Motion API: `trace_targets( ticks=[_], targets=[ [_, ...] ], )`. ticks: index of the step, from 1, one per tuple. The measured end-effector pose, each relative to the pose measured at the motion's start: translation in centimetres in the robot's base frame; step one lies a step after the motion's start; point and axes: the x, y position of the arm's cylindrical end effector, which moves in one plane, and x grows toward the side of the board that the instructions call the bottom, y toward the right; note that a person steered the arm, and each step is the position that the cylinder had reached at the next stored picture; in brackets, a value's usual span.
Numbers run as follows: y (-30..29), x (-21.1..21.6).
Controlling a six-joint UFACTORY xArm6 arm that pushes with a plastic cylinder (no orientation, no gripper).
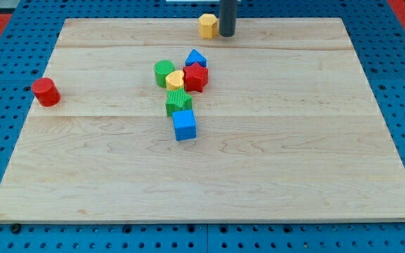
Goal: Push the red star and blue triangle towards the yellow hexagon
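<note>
The yellow hexagon [207, 25] sits at the board's top edge, near the middle. My tip [226, 34] is right beside it, on its right, touching or nearly so. The blue triangle [196, 59] and the red star [196, 77] lie in a cluster below, toward the board's centre, the triangle just above the star and touching it. Both are well below and slightly left of my tip.
In the same cluster are a green cylinder [164, 73], a small yellow block [176, 79], a green block [178, 102] and a blue cube [185, 125] below it. A red cylinder [46, 92] stands at the wooden board's [294, 154] left edge.
</note>
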Motion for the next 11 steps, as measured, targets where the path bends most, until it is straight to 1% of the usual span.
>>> trace_targets(
  ticks=[1, 2, 3, 4, 5, 9, 11],
  targets=[
    [1.7, 5.1],
    [0.4, 12.6],
    [-4.5, 15.3],
    [-7.0, 15.3],
    [-8.0, 15.2],
    [-8.0, 8.5],
    [-8.0, 7.5]
  ],
)
